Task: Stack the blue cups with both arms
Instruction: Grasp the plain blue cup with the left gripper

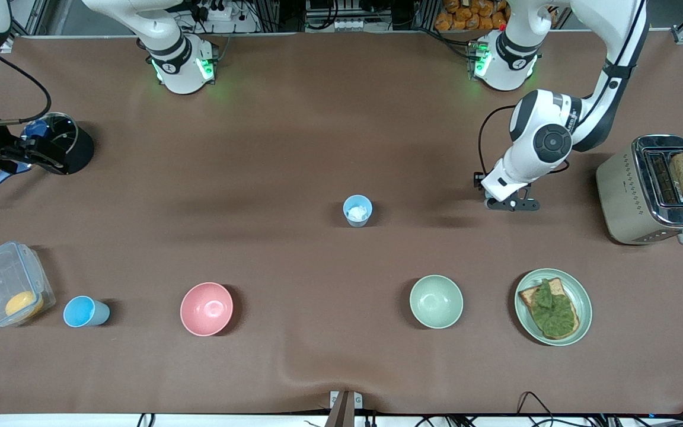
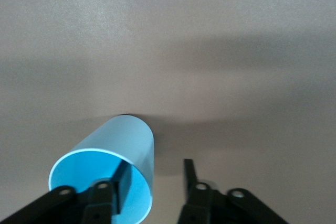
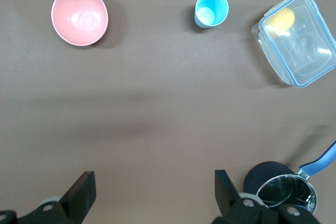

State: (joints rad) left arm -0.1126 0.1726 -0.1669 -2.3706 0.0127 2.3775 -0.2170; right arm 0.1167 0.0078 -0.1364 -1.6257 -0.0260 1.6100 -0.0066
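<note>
- The left arm's fingers (image 2: pixel 123 182) stood apart astride the wall of 1 blue cup (image 2: pixel 113 150): 1 finger inside its mouth, the other just outside the wall with a slim gap showing.
- That cup stood on the brown desk (image 2: pixel 220 51), near the toaster (image 1: pixel 650 190).
- The right arm's fingers (image 3: pixel 227 187) were spread wide with nothing between them, hanging over bare desk beside a black round pot (image 3: pixel 273 179).
- A 2nd blue cup (image 3: pixel 211 9) stood upright well apart from those fingertips, between the pink bowl (image 3: pixel 79 16) and a clear lidded box (image 3: pixel 296 38).
- A 3rd cup (image 1: pixel 357 210), with a white patch inside, stood mid-desk, well apart from both pairs of fingers.
- The pale green bowl (image 1: pixel 436 301) sat nearer the front camera than the left fingers.
</note>
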